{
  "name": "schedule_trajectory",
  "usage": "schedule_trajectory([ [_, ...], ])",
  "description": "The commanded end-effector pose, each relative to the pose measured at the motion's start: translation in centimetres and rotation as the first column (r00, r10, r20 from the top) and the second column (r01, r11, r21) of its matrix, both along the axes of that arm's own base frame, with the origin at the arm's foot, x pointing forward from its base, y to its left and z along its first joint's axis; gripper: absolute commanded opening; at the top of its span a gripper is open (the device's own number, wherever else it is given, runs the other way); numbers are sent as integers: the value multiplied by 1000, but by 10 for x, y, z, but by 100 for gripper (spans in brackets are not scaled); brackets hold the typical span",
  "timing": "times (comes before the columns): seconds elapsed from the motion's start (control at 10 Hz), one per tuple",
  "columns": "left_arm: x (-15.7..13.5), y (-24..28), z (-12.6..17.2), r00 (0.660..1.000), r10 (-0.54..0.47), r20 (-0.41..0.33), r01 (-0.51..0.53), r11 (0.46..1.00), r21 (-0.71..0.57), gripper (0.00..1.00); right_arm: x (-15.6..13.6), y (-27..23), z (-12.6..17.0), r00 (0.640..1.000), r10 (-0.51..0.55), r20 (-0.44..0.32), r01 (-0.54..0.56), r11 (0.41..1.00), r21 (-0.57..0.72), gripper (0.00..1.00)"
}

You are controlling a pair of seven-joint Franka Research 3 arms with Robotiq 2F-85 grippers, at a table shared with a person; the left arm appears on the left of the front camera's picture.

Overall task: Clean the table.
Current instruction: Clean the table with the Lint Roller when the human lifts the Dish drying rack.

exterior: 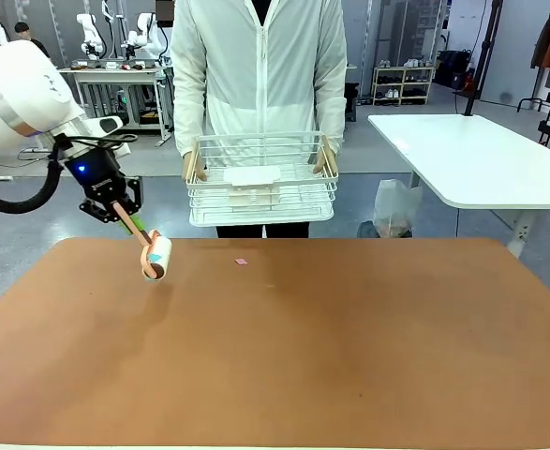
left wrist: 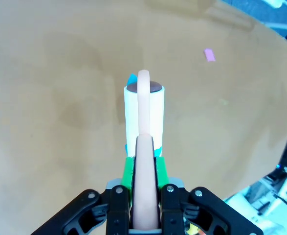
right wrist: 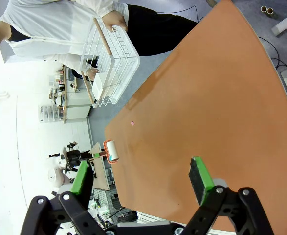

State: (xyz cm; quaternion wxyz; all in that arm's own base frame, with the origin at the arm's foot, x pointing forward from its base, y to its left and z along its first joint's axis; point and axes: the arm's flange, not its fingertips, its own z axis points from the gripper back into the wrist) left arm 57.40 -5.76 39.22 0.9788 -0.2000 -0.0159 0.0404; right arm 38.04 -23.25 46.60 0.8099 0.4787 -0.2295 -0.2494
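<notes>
Foreground: the wide reddish-brown matte table (exterior: 368, 375) with its thin pale edge spreads from the robot's side across to the person, its top almost bare. In the right wrist view the right gripper (right wrist: 139, 166) hangs above the table with its green-padded fingers spread wide and nothing between them. I take this to mean it is keeping out of the way.

Farther in, over the table's left part, the left gripper (exterior: 123, 214) is clamped tight on the peach plastic handle of a lint roller (exterior: 157, 256). This roller has a white sticky drum with some teal on it. The handle runs straight out between the green pads (left wrist: 128, 171), so the drum sits ahead of the fingers and angles down toward the tabletop, ready to be dragged across it. Whether the drum is touching the surface I cannot tell.

Beyond the roller and to its right lies a small pink scrap (exterior: 241, 262), well apart from the drum and probably the next thing to pick up.

At the far edge the person's hands (exterior: 192, 167) hold a white wire basket (exterior: 200, 192) level above the table's rim. It has flat white items inside.
</notes>
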Motion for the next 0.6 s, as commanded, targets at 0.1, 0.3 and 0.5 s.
schedule_trajectory([
  [0.1, 57, -32, 1, 998, 7, -57, -4, 999, 49, 21, -2, 1, 1, 1000, 6, 23, -6, 1000, 6, 100],
  [0.3, 88, -47, -6, 996, -17, -85, 21, 999, 49, 21, -2, 1, 1, 1000, 6, 23, -6, 1000, 6, 100],
  [0.5, 105, -61, -15, 992, -89, -84, 94, 994, 58, 21, -2, 1, 1, 1000, 6, 23, -6, 1000, 6, 100],
])
